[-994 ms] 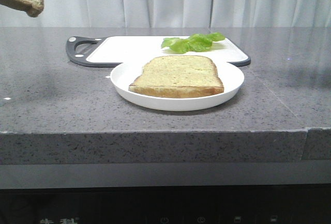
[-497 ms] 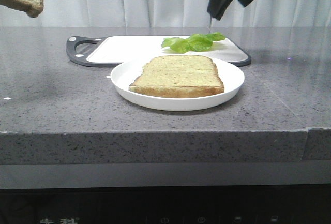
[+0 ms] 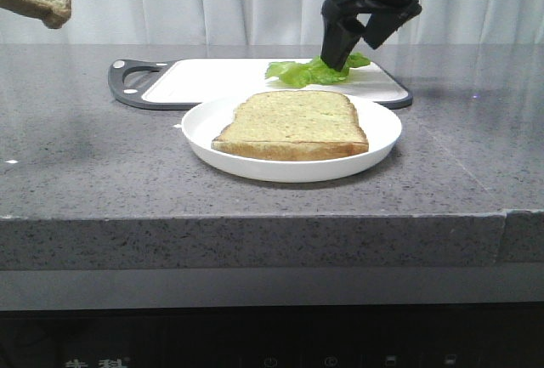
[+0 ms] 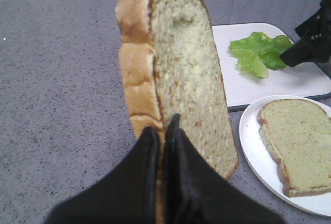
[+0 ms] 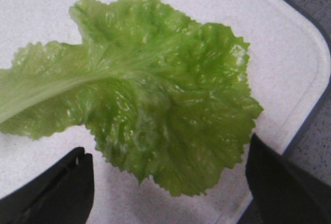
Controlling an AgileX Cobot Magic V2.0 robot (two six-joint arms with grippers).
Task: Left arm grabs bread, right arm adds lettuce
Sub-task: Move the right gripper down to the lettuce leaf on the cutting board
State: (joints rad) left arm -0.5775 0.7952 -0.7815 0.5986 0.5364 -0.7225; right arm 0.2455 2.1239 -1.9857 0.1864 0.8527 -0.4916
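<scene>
Right gripper (image 5: 168, 182) spread wide over the lettuce (image 5: 150, 105); leaf between its fingers, on the board (image 5: 289, 63). Left gripper (image 4: 164, 131) pinches the bread (image 4: 181, 74).

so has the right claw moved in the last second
Yes. The right claw has come down from above the frame toward the lettuce on the cutting board.

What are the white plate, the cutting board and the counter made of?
The plate looks like glazed ceramic or melamine: smooth, plain white, faintly glossy; which one can't be told. The cutting board seems plastic: a matte white face inside a dark grey rim with a moulded handle. The counter looks like polished stone or a stone-look composite: grey, finely speckled, with a thick squared front edge.
</scene>
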